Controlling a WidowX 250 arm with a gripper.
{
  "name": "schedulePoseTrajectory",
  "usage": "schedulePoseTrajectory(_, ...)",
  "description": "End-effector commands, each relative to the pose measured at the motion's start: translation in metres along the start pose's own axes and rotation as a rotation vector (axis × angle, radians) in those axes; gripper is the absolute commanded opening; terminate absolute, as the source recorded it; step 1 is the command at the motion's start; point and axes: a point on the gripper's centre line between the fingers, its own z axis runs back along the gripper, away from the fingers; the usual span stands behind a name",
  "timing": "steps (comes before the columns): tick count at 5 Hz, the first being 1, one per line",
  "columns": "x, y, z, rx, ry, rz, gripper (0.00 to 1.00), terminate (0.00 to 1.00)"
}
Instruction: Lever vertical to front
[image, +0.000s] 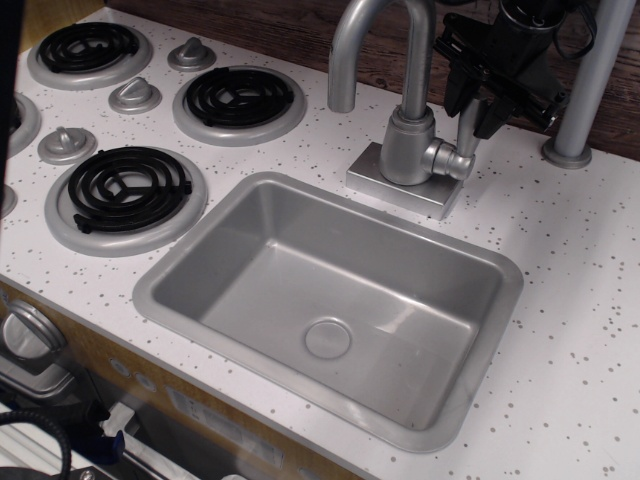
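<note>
Fingers (488, 112) of the black gripper (473, 105) are sitting on both sides of the lever (466, 128), near the table's back edge. The lever is standing almost straight up beside the faucet (408, 140). I cannot tell if they are squeezing it.

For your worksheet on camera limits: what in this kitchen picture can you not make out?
- The lever's upper end: covered by the gripper.
- Gripper grip: fingers dark, overlapping the lever; closed or not is unclear.
- The arm above: cut off by the top edge.
- The faucet spout's mouth: faces down.
</note>
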Motion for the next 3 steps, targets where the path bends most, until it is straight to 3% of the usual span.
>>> schedulePoseTrajectory(1,-0.014,0.003,0.017,-0.015,0.002,0.082,0.0,0.0)
schedulePoseTrajectory(3,-0.027,0.005,-0.006,-0.097,0.056,0.128,0.0,0.0)
